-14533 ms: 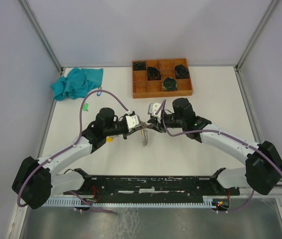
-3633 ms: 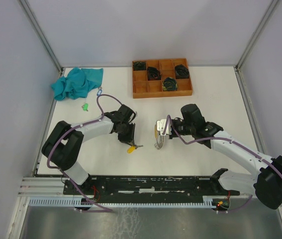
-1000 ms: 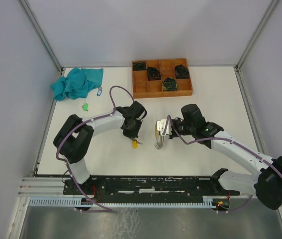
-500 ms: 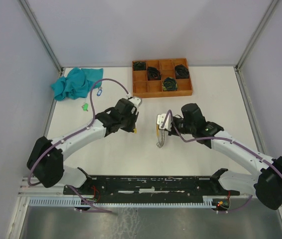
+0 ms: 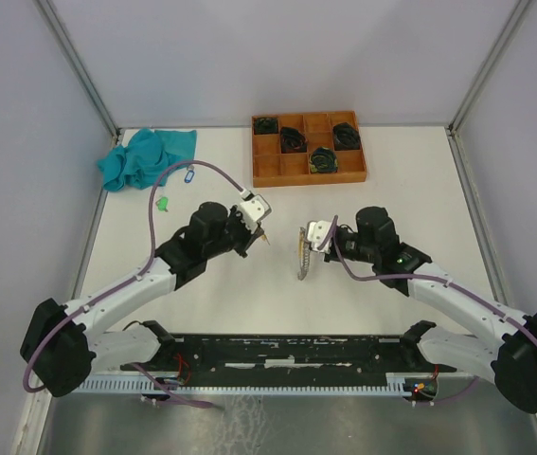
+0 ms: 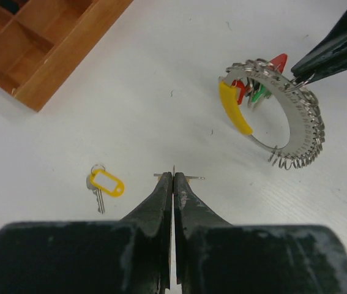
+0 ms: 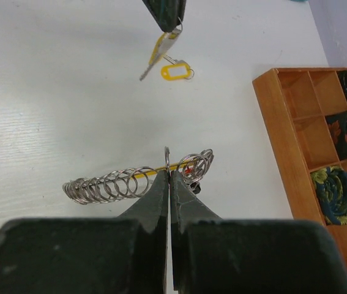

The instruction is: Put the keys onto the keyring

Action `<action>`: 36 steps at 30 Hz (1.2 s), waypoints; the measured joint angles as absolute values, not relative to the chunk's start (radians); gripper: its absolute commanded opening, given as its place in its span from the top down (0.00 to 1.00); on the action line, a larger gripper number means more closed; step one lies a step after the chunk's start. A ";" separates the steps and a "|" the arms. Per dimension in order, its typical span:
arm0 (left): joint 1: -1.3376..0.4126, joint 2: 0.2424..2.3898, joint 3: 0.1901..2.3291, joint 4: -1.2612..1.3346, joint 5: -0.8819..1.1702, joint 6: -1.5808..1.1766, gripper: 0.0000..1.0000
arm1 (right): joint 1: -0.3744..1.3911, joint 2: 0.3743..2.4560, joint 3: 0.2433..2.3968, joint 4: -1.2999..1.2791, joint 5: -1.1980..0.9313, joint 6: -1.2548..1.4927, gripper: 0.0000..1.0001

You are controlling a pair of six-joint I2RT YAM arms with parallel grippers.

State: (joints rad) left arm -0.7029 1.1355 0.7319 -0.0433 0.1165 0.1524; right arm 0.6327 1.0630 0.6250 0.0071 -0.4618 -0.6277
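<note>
Yellow-tagged key (image 6: pixel 103 184) lies flat on the white table (image 6: pixel 161 92) just beside my left gripper (image 6: pixel 173 177), on the side away from the keyring and not touching the tips. That gripper is clenched on a second small key (image 7: pixel 155 58), a yellow-and-silver sliver hanging from its tips. A little farther on, my right gripper (image 7: pixel 168 174) is pinched tight on one loop of the keyring (image 6: pixel 277 116), a curved row of wire rings with a yellow strip, near both keys but apart from them; beyond sits the wooden tray (image 6: pixel 69 67).
</note>
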 measured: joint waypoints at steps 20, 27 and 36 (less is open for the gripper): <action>-0.704 1.131 0.635 0.108 0.566 0.597 0.97 | 0.643 1.111 0.626 0.037 -0.643 -0.761 0.99; -0.729 1.131 0.572 0.131 0.570 0.666 0.97 | 0.683 1.156 0.633 0.030 -0.599 -0.786 0.99; -0.756 1.131 0.537 0.192 0.524 0.675 0.97 | 0.729 1.155 0.633 0.029 -0.551 -0.804 0.99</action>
